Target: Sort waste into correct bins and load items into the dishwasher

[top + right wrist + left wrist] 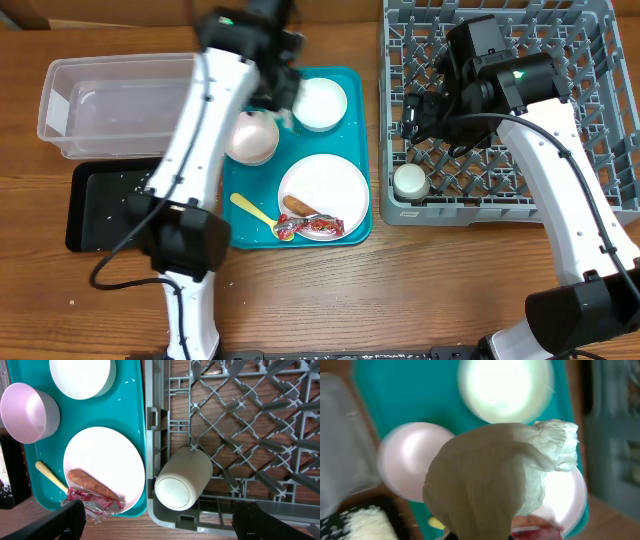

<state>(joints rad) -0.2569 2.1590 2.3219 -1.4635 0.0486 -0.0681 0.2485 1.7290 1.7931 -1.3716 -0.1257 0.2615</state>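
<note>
1. We see the left tool (284,96) holding the crumpled napkin (490,475) above the teal tray (131,405).
2. We see the right tool (157,517) spread wide above the rack (260,420), where the cup (182,480) lies.

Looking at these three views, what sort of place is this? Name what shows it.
Likely a lab bench staged as a dish-clearing station: a grey dish rack and a teal tray of used dishes sit on a wooden table, worked by robot arms.
</note>
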